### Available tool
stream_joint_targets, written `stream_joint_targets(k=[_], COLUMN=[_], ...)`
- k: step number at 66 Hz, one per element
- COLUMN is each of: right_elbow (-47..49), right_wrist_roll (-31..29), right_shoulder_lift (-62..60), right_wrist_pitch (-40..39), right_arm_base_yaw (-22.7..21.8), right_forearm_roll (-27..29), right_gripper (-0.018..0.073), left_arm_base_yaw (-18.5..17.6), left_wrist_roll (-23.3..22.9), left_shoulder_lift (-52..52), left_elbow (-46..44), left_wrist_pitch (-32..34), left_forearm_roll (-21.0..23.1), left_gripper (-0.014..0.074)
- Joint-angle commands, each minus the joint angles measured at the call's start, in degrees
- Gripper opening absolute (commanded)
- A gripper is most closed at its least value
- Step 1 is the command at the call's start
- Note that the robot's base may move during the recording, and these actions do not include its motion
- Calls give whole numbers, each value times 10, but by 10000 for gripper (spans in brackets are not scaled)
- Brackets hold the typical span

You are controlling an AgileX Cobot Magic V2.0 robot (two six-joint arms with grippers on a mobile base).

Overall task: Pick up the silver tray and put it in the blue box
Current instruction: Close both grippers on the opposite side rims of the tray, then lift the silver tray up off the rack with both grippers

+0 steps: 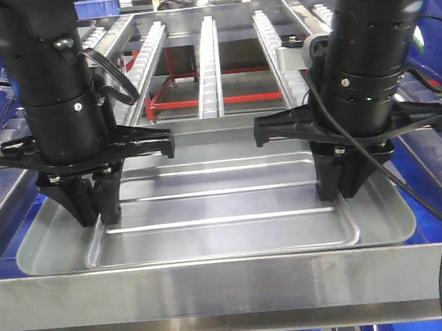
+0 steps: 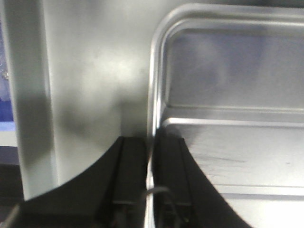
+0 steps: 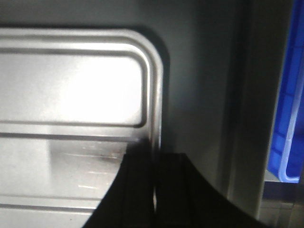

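Silver tray [image 1: 227,238], a large shallow rectangular metal pan with rounded corners, fills the lower middle of the front view. It has a wide sloped rim and a recessed flat centre, and two long raised ribs run left to right across that centre. It lies flat in a larger silver tray, just behind the table's front bar. There are two silver trays, one inside the other.

Two black arms come down on it, one at each short end. The black left gripper [image 1: 98,219] is clenched on the rim at the left of the frame. In the left wrist view its two fingers [image 2: 130,175] sit either side of the rim edge, one outside and one inside. The black right gripper [image 1: 343,193] grips the opposite rim in the same way, and its fingers [image 3: 137,190] pinch the edge.

One bright-blue plastic crate [image 3: 287,95] with a lipped rim shows at the right edge of the right wrist view, beyond the table's side. Three white roller tracks [image 1: 208,58] run across the upper middle, above one red metal frame [image 1: 177,101].
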State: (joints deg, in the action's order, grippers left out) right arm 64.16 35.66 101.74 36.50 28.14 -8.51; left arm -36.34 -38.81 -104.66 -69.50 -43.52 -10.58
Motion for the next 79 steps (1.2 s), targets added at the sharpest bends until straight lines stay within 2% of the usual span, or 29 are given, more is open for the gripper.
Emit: stream_joint_targets(k=[1, 30, 37, 46, 50, 66, 70, 79], right_elbow=[16, 19, 40, 51, 50, 45, 34, -17], right_wrist_roll=[-5, -5, -3, 16, 26, 53, 65, 118], right_shoulder_lift=[-24, -26, -43, -90, -109, -173, -189, -245], right_wrist_pitch=[-19, -10, 59, 77, 87, 146, 146, 137], right_arm_base_yaw=[-1, -1, -1, -1, -1, 14, 27, 73], right_forearm_roll=[-5, -4, -3, -4, -4, -6, -6, -29], right_gripper=[49, 49, 49, 49, 49, 49, 49, 49], left_arm_base_yaw=[-3, -3, -3, -3, -7, -42, -58, -105], left_wrist_roll=[-4, -4, -4, -4, -4, -45, -56, -112], left_shoulder_lift=[19, 20, 31, 62, 82, 168, 180, 214], left_elbow=[-13, -17, -40, -66, -70, -66, -60, -23], left_wrist_pitch=[1, 1, -47, -106, -112, -142, -148, -169], left_forearm_roll=[-4, -4, -5, -13, -11, -11, -22, -58], left_gripper=[0, -1, -6, -6, -6, -6, -6, -6])
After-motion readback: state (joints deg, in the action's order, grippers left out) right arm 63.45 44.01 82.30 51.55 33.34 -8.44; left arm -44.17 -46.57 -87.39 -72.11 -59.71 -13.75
